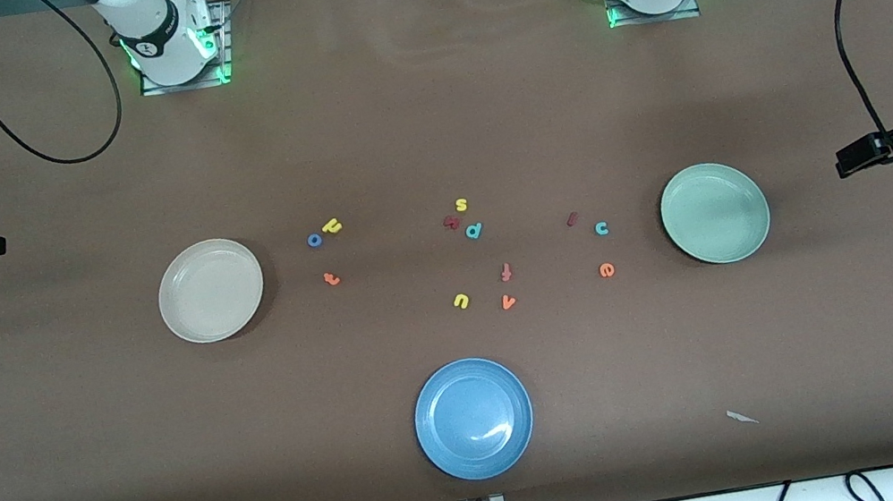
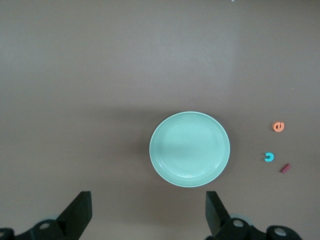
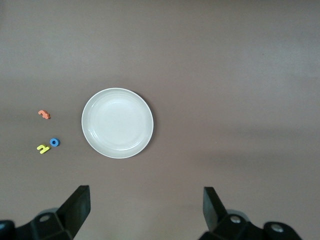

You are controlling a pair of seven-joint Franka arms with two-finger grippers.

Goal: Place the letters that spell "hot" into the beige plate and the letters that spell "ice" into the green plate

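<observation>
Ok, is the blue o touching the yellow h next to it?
Apart. The right wrist view shows a thin strip of bare table between the blue o and the yellow h; the front view shows the same gap.

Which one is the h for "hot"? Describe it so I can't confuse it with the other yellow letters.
Start at the beige plate. Toward the table's middle from it sit three letters: the yellow h lies beside the blue o, farther from the camera than the orange t. The other yellow letters lie mid-table, without a blue ring alongside.
</observation>
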